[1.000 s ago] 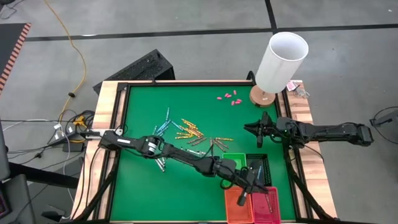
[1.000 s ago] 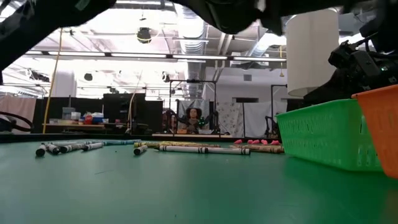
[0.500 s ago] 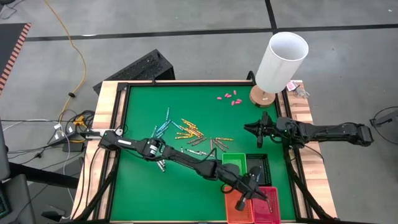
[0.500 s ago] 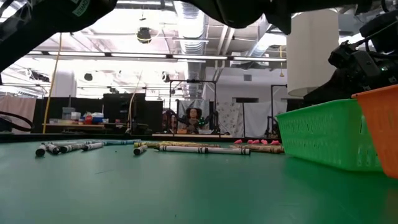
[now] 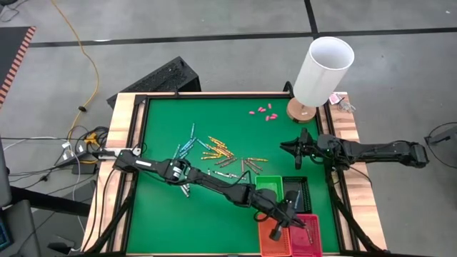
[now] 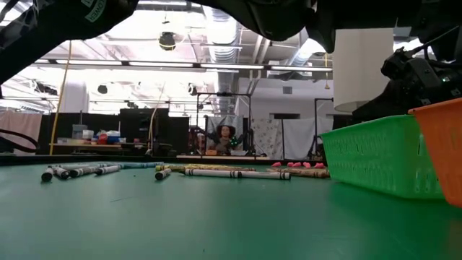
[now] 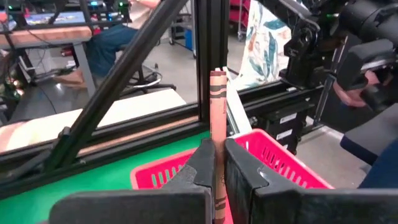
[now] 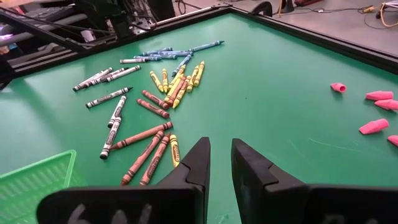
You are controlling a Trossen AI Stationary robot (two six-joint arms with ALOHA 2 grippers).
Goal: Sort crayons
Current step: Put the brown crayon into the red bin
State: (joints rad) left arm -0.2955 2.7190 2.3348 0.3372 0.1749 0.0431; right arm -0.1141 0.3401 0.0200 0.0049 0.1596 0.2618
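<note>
Crayon, brownish-red, upright, black-banded

L claw clamped (arm stretched far across); R claw open, hovering.

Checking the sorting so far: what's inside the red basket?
The left hand, shut on a brownish-red crayon, hangs over the red basket. The hand and arm cover part of its inside, so its contents can't all be seen.

The green table is bare along its left and front-left edges. Baskets and the left arm block the front-right corner; a white cylinder stands at the back-right corner.
</note>
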